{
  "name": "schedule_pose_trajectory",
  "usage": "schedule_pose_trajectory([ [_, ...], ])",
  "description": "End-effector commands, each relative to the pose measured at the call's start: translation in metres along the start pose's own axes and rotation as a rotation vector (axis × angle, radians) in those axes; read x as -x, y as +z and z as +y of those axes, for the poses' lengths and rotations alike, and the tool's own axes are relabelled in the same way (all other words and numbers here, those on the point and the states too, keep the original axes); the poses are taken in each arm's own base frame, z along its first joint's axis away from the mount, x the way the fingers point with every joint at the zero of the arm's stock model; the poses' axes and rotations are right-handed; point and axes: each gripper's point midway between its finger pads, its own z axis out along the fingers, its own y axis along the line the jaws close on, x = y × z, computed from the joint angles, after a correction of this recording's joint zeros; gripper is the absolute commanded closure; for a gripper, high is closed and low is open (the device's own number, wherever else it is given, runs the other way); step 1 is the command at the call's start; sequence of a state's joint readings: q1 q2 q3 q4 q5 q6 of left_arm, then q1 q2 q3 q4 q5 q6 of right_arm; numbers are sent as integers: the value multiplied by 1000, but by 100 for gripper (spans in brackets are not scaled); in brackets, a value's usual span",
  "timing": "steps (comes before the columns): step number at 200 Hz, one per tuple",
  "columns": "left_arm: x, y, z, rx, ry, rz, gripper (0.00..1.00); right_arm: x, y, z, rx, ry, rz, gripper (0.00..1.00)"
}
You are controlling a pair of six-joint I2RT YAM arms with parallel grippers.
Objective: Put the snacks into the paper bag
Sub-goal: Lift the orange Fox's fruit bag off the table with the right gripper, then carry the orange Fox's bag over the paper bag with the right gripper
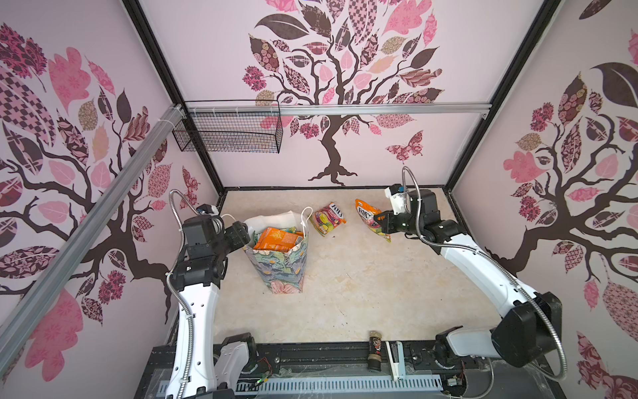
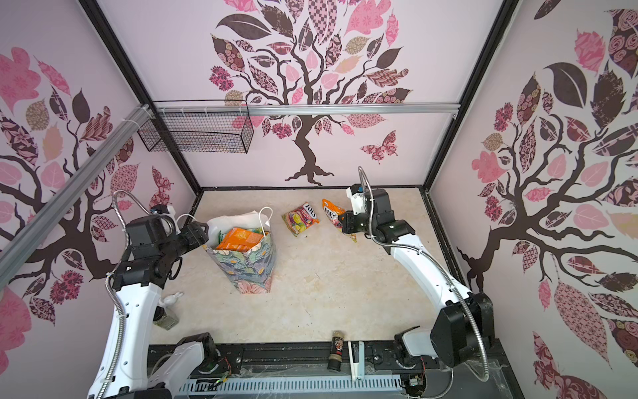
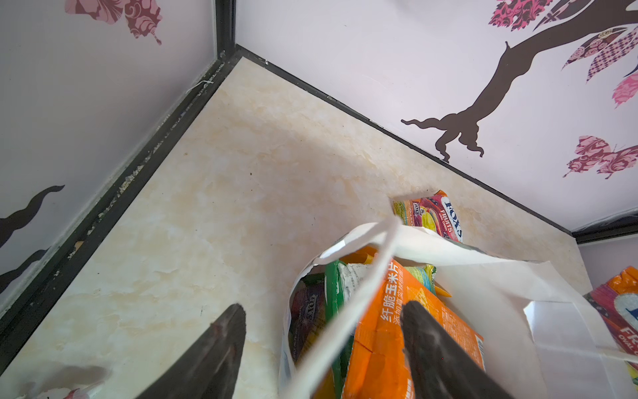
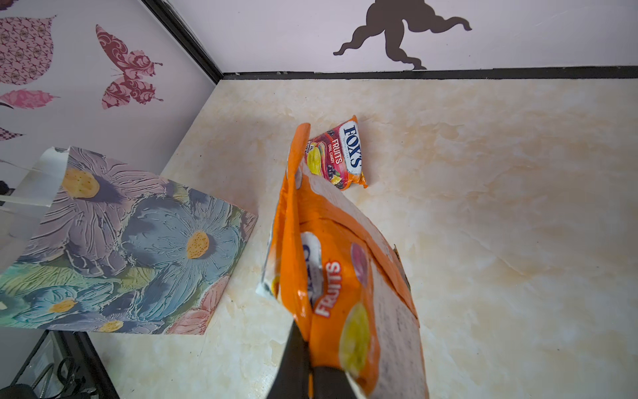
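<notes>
While the right gripper (image 1: 378, 219) (image 4: 307, 349) hangs above the worktop (image 1: 362, 293) at the upper right of the floor area in both top views, its jaws are clamped on the lower end of an orange FOX'S packet (image 1: 365, 210) (image 2: 330, 213) (image 4: 331, 276). That packet is lifted clear of the surface and stands nearly on edge.

A second FOX'S packet (image 1: 328, 219) (image 2: 299, 221) (image 4: 340, 155) (image 3: 431, 214) lies flat on the worktop, between the held packet and the paper bag (image 1: 279, 266) (image 2: 241, 269) (image 4: 121, 241) (image 3: 518, 293), apart from both.

The paper bag stands upright, left of centre in both top views, its mouth open. Inside it several snacks stand on end: an orange snack packet (image 1: 276, 238) (image 2: 238, 240) (image 3: 379, 331) on top, and a green packet (image 3: 333, 293) beside it.

At the left side of the bag's rim sits the left gripper (image 1: 245, 235) (image 3: 322, 309), jaws spread wide and holding nothing. One finger is over the orange snack packet inside the bag, the other outside over bare worktop, and a white cord handle (image 3: 362, 293) crosses the gap between them.
</notes>
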State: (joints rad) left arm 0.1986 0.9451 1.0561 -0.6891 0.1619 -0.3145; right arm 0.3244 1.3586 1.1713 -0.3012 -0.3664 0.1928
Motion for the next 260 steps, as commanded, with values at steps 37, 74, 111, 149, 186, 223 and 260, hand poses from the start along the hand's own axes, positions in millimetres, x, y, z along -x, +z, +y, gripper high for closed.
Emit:
schedule_pose_trajectory([
  [37,-2,0,5,16,2,-15,25,49,-50,70,120,-114,-140,100],
  [74,2,-7,9,38,6,-45,26,68,-74,110,187,-160,-192,100],
  [111,4,-13,18,89,2,-71,25,90,-103,141,289,-158,-266,100],
  [149,-1,-3,17,77,0,-25,27,101,-114,186,341,-231,-289,100],
  [186,-3,3,14,53,-7,-4,39,121,-120,225,389,-280,-307,100],
  [223,-3,4,14,44,-10,-9,49,139,-130,263,413,-343,-342,100],
  [260,-5,7,13,36,-11,7,50,132,-123,305,422,-423,-336,100],
])
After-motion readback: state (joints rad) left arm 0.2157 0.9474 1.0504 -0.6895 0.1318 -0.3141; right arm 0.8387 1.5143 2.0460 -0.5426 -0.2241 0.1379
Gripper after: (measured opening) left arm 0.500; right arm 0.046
